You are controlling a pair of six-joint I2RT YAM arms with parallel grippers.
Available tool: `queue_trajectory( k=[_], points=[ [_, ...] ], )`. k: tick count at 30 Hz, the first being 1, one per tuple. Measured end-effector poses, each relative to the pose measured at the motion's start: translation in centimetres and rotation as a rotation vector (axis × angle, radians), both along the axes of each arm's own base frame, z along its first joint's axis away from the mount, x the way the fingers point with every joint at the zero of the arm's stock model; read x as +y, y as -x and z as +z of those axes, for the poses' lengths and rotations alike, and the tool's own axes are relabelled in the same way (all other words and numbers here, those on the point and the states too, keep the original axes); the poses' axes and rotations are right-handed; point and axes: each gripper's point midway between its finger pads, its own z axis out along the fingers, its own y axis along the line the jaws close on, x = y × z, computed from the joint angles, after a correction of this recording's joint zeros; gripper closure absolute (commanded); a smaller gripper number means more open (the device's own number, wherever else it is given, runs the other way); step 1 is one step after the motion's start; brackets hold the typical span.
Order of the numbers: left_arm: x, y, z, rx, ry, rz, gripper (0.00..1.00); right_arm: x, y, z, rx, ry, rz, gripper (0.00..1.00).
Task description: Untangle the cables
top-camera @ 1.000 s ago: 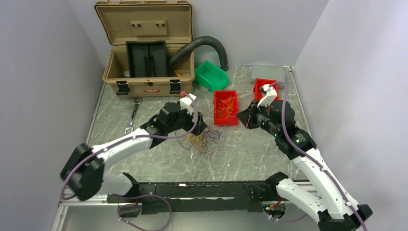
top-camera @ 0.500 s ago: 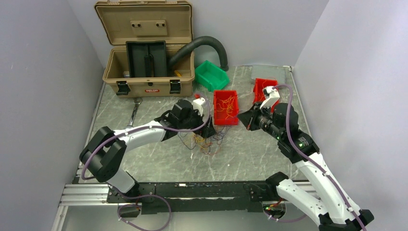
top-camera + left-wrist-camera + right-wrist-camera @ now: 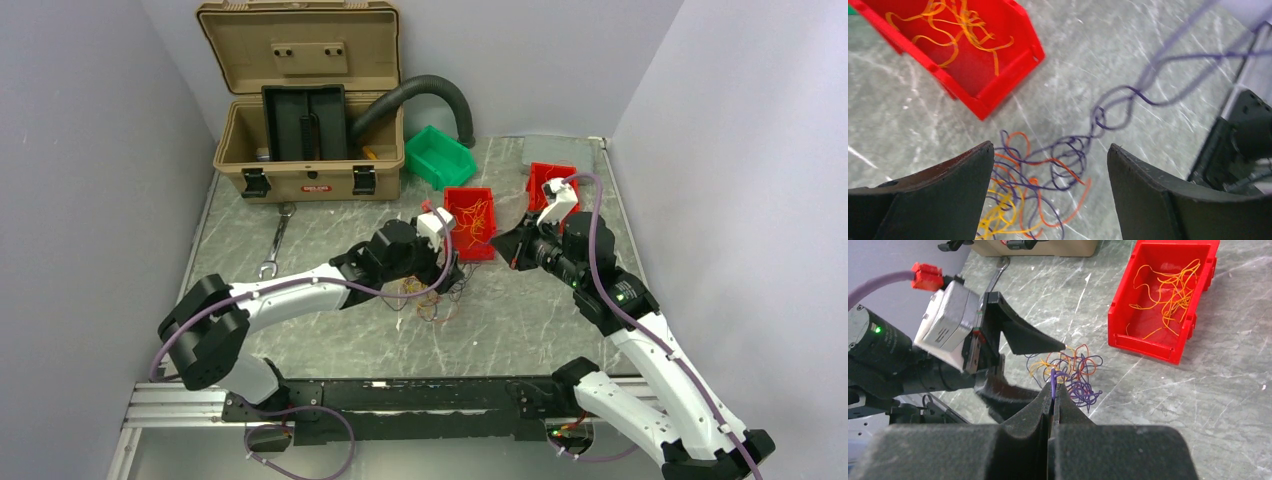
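A robotics lab cell: grey walls (image 3: 80,150) enclose a bench (image 3: 520,330) with toolbox (image 3: 310,180), wrench (image 3: 276,240) and parts bins (image 3: 432,166).

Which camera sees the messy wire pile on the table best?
Left wrist: the wire tangle is close up with clear colours, though cut off at the bottom edge. Top external shows only a tiny clump. Right wrist shows it smaller, behind the pinched purple wire.

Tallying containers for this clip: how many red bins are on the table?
2. The left red bin sits mid-table, holding orange wires; the right red bin lies farther back, partly hidden behind the right arm.
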Motion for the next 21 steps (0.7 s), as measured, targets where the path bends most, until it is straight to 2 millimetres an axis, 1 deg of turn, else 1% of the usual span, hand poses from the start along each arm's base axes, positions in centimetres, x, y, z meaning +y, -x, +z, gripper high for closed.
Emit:
queue_trajectory(
  k=[3,8,13,17,19,21],
  points=[
    [0.1,-1.7,0.0,-0.019,-0.023,0.071,0.17,0.1,-0.1,0.2,-0.006,-0.008,0.0,1.0],
    [0.5,-3.5,-1.6,-0.013,-0.091,0.157,0.16,0.2,0.1,0.1,-0.005,-0.023,0.004,1.0],
    [-0.3,-4.4,-3.3,0.017,-0.119,0.178,0.18,0.4,0.3,0.2,-0.002,-0.042,0.012,1.0],
    [-0.1,-4.8,-5.5,0.065,-0.149,0.227,0.16,0.5,0.5,0.6,0.0,-0.06,0.017,1.0],
    [0.2,-4.8,-6.5,0.094,-0.165,0.257,0.16,0.7,1.0,1.2,0.006,-0.073,0.032,1.0],
    [0.4,-4.7,-7.0,0.128,-0.164,0.283,0.17,0.7,1.3,2.6,-0.003,-0.08,0.037,1.0]
  ],
)
